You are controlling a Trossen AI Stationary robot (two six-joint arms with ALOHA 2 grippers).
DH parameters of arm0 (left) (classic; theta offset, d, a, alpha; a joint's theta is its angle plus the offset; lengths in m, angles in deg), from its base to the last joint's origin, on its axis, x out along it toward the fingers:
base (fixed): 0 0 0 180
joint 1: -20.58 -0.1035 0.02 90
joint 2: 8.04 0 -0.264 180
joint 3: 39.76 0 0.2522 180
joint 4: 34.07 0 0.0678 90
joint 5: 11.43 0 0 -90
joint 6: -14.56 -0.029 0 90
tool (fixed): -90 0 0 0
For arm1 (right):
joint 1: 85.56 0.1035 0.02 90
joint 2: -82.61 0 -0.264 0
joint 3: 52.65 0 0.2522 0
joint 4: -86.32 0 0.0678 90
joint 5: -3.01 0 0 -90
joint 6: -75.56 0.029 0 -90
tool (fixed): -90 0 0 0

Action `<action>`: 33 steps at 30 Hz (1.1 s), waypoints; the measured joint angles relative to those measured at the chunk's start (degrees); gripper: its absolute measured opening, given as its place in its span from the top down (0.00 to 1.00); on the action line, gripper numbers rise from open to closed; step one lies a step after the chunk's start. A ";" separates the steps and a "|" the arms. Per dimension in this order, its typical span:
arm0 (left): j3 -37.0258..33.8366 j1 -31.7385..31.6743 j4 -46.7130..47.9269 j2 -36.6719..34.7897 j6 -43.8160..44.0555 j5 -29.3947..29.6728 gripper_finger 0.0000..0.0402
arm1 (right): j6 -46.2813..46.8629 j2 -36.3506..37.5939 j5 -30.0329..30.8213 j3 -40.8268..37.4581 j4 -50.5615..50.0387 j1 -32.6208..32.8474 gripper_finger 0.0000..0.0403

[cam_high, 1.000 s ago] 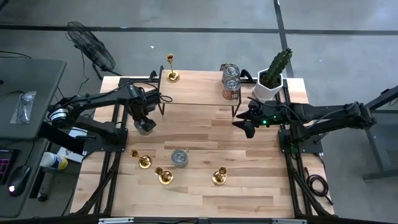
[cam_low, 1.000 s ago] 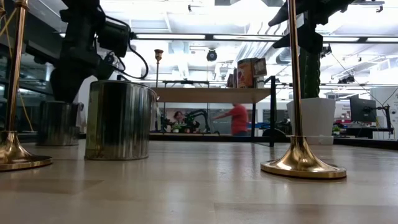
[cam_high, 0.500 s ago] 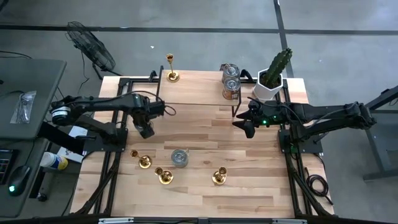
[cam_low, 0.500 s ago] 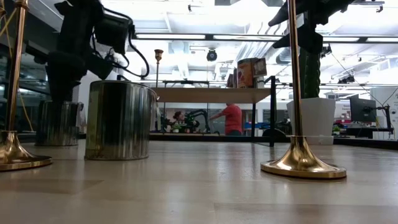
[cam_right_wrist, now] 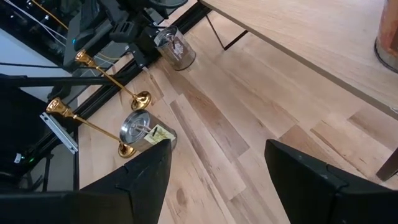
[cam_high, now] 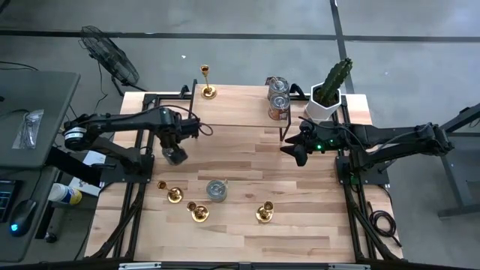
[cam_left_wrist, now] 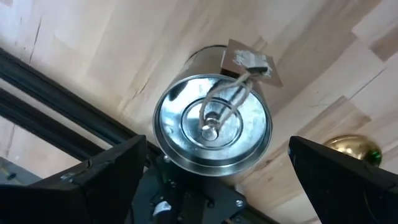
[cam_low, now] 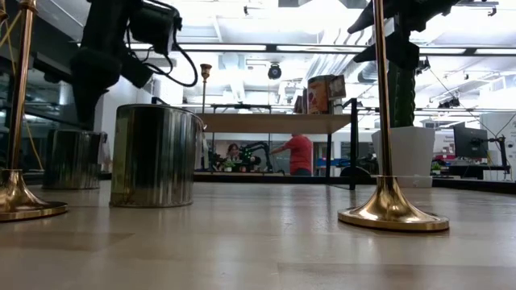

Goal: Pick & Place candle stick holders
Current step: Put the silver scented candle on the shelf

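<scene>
Left pincer [cam_high: 175,155] over wooden table [cam_high: 247,232], concrete floor [cam_high: 420,45]

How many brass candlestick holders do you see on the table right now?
4: one candlestick holder on the raised rear shelf, three on the front table: left, middle, right. None seems hidden.

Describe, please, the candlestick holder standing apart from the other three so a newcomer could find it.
Find the raised wooden shelf along the table's far edge. At its left end stands one gold candlestick holder, opposite the tins. It alone is up there; the other three stand near the front.
</scene>
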 joint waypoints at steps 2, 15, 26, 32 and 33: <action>-0.95 0.00 -0.31 -0.07 -1.83 0.32 0.04 | 0.00 0.00 0.00 0.00 0.02 0.00 0.38; -8.49 -0.04 -4.61 -0.13 -3.95 0.07 0.04 | 0.00 0.00 -0.02 0.00 0.02 0.00 0.38; -11.07 -0.03 -13.37 -0.20 -2.49 -0.04 0.04 | 0.85 0.00 -0.02 0.00 0.02 0.00 0.38; -11.07 -0.02 -17.42 0.10 -2.46 0.03 0.04 | 0.87 0.00 -0.02 0.00 0.02 -0.01 0.38; -11.07 -0.04 -17.97 0.15 -2.46 0.02 0.04 | 0.87 0.00 0.00 0.00 0.02 0.00 0.38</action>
